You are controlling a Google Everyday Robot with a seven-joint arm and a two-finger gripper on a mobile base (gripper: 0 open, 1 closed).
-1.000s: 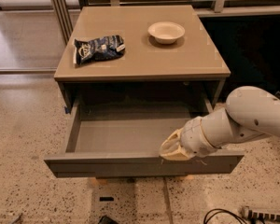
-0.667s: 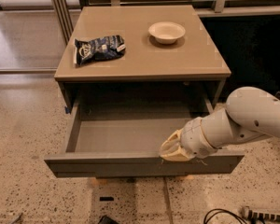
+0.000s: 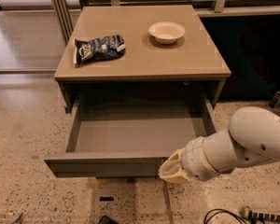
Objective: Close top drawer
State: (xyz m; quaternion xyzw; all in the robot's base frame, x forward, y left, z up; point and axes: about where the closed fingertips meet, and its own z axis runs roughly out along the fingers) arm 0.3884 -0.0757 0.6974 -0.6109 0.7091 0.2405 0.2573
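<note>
The top drawer (image 3: 130, 134) is pulled far out of the grey-brown cabinet and is empty inside. Its flat front (image 3: 98, 164) faces the camera at the bottom. My gripper (image 3: 170, 171) sits at the right part of the drawer front, near its bottom edge. The white arm (image 3: 252, 143) reaches in from the right and hides the front's right end.
On the cabinet top (image 3: 144, 55) lie a dark blue chip bag (image 3: 99, 49) at the left and a white bowl (image 3: 166, 31) at the back right. Speckled floor surrounds the cabinet. A cable (image 3: 219, 216) lies on the floor at the bottom right.
</note>
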